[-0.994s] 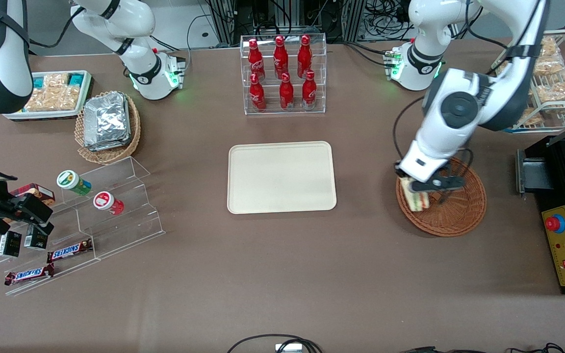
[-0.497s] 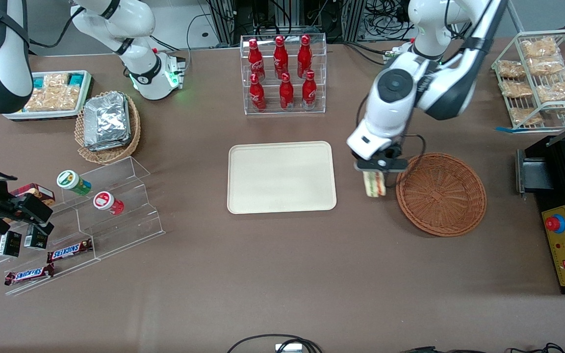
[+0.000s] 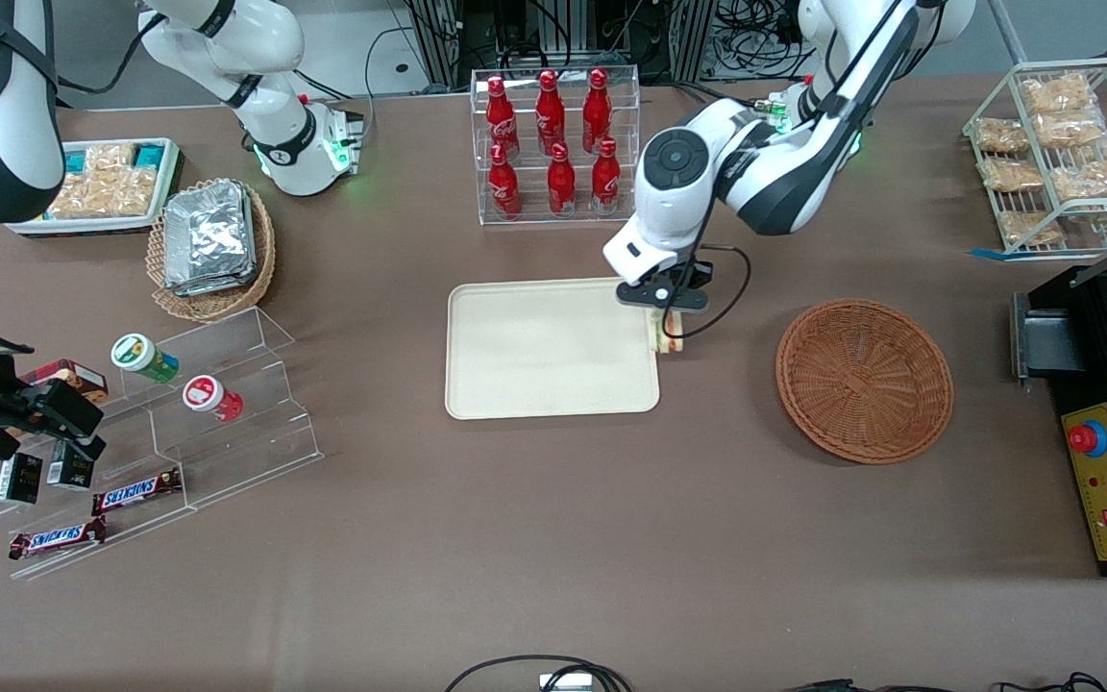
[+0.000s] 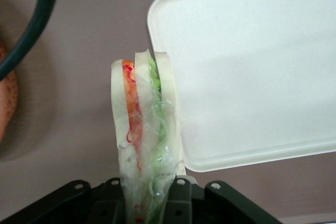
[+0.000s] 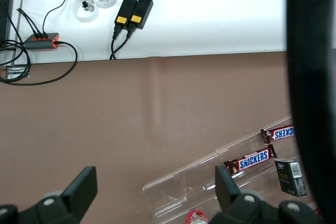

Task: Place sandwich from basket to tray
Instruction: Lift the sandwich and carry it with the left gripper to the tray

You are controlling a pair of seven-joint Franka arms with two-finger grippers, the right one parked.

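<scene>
The wrapped sandwich hangs in the air over the edge of the cream tray that faces the basket. My left gripper is shut on it from above. In the left wrist view the sandwich shows pale bread with orange, red and green layers between the black fingers, beside a rounded corner of the tray. The reddish-brown wicker basket lies empty toward the working arm's end of the table, apart from the gripper.
A clear rack of red bottles stands farther from the front camera than the tray. A tan basket of foil packets, a white snack bin and acrylic steps with snacks lie toward the parked arm's end. A wire rack and a black box sit past the reddish-brown basket.
My gripper has carried the sandwich out of the basket and sideways across the bare table to the tray's edge. The basket is left empty.
</scene>
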